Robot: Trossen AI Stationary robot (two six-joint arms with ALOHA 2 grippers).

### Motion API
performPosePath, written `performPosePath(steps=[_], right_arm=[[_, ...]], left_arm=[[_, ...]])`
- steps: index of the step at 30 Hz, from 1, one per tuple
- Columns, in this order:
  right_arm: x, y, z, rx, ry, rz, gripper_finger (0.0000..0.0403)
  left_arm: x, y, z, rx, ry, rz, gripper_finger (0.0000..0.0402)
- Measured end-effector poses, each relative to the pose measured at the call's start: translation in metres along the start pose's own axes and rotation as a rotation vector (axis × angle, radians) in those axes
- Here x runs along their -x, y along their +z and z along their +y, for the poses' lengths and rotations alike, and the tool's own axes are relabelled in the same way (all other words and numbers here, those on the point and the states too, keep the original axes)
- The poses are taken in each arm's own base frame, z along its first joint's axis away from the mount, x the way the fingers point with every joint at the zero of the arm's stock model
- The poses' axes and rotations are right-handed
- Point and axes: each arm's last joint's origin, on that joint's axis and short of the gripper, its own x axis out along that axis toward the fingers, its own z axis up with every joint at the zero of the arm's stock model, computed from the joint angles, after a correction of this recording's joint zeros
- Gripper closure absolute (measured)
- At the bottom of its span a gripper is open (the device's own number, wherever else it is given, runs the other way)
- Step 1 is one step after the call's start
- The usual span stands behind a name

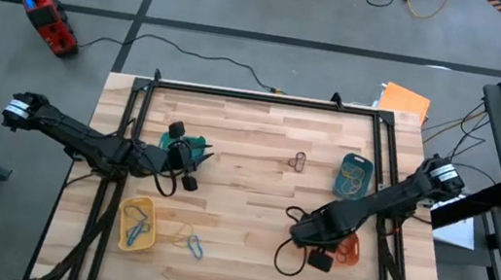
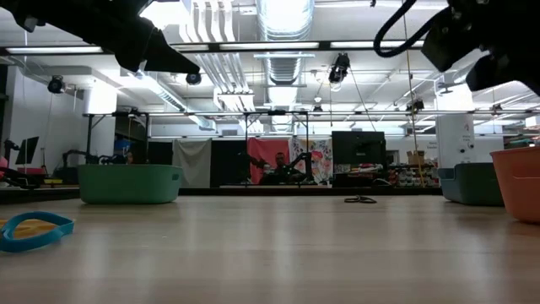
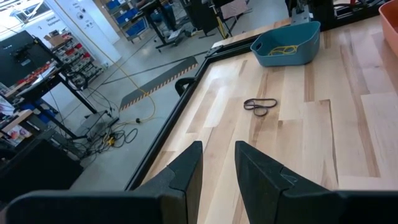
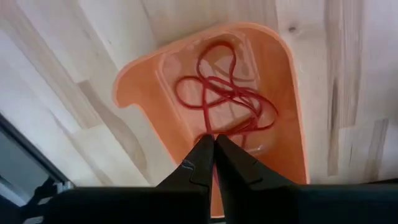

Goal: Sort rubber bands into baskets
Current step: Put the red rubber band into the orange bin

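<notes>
My right gripper (image 4: 214,142) hangs shut over the orange basket (image 4: 149,118) at the table's right near side, fingers pointing down into it. Red rubber bands (image 4: 217,87) lie tangled in that basket, and strands run up to the fingertips. My left gripper (image 3: 217,163) waits open and empty beside the teal-green basket (image 1: 196,142) on the left. The blue basket (image 1: 354,175) holds yellow bands. The yellow basket (image 1: 138,222) holds blue ones. A dark band (image 1: 299,161) lies loose on the table's far middle, and blue and yellow bands (image 1: 193,243) lie near the front. My right gripper pinches a red rubber band (image 4: 210,129) between its two fingertips, coming from above and pointing down. The band hangs slack below the fingers, its loops (image 4: 249,106) down inside the orange basket among the other red strands.
A black frame (image 1: 257,96) runs round the table's far edge and down both sides. An orange sheet (image 1: 405,100) lies past the far right corner. Black cables (image 1: 292,249) loop beside my right arm. Bare wood lies across the table's middle.
</notes>
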Motion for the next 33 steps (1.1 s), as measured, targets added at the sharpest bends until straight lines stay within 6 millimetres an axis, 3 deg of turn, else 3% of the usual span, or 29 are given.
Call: performPosePath(steps=[19, 33], right_arm=[[-0.024, 0.005, -0.004, 0.004, -0.082, 0.048, 0.0394], [-0.044, 0.007, -0.009, -0.051, -0.048, 0.012, 0.038]], left_arm=[[0.0, 0.0, 0.0, 0.0, 0.0, 0.0, 0.0322], [0.0, 0.0, 0.0, -0.001, 0.0, 0.001, 0.0322]])
